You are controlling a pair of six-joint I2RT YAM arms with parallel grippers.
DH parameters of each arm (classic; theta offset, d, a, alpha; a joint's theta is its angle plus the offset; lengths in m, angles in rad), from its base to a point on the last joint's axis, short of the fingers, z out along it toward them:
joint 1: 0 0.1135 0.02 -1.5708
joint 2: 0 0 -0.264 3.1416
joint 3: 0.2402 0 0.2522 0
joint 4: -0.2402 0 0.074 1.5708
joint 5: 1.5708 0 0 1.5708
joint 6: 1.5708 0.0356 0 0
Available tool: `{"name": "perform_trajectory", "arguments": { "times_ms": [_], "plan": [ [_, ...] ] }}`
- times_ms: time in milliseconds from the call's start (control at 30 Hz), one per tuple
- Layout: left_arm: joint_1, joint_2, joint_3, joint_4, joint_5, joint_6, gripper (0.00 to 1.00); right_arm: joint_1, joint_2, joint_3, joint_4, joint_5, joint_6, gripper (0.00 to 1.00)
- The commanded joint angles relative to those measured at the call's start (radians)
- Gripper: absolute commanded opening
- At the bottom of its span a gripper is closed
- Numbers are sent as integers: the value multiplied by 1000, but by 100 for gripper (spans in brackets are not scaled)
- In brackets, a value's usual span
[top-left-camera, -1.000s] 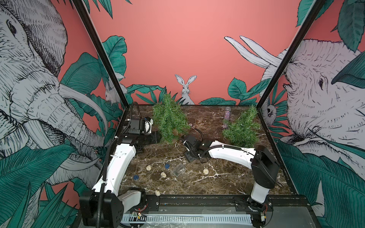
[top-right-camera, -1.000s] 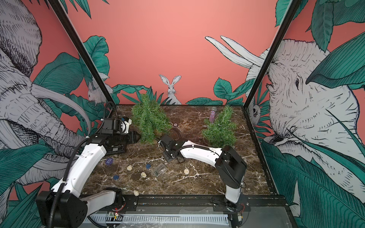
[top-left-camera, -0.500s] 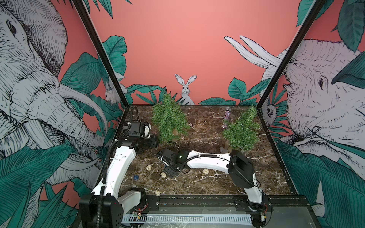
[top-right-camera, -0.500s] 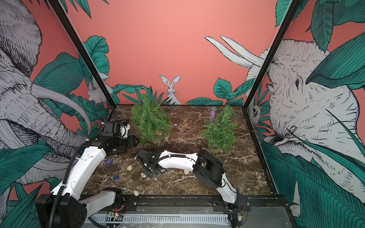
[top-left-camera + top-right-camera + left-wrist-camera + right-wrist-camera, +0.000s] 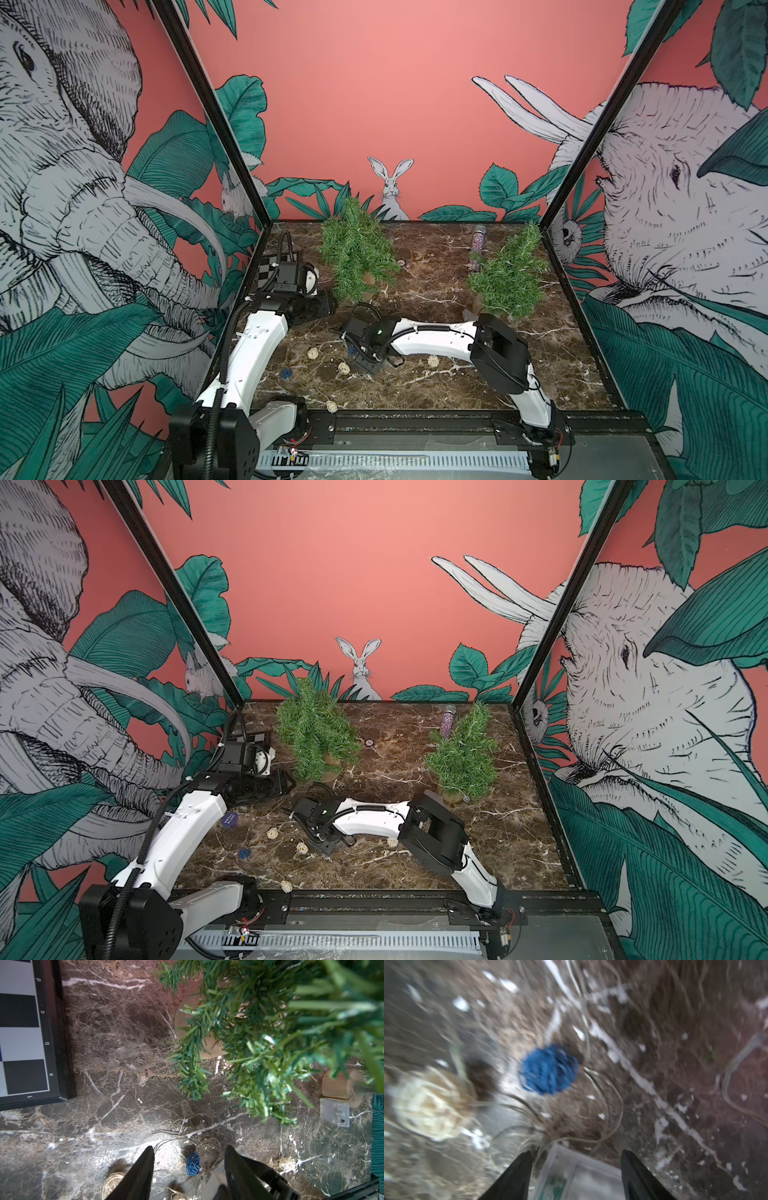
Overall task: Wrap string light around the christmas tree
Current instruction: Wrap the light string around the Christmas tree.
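Pickup seems in hand: right pincer (image 5: 576,1152), jaws apart, straddles the battery box (image 5: 583,1176) of the string light (image 5: 548,1069) and must close; left pincer (image 5: 189,1147) hovers open, empty.

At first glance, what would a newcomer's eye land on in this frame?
A taller tree and a shorter tree, both bushy green, stand at the back of the marble table. Nearer the front, the right pincer straddles a clear box among pale light balls and a blue ball.

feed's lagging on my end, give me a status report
Left claw open, empty, beside tree. Right claw open over clear box of string light. Light loose on table, none on that tree. Wire loops crowd the box.
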Motion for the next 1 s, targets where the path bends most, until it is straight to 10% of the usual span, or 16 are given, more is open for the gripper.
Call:
{"name": "perform_trajectory", "arguments": {
  "times_ms": [0, 967],
  "plan": [
    [-19, -2, -23, 12, 4, 2, 56, -64, -64, -73, -52, 44, 2, 69],
    [-304, 46, -158, -28, -170, -69, 57, -122, -164, -171, 150, -20, 176, 66]
  ]
}}
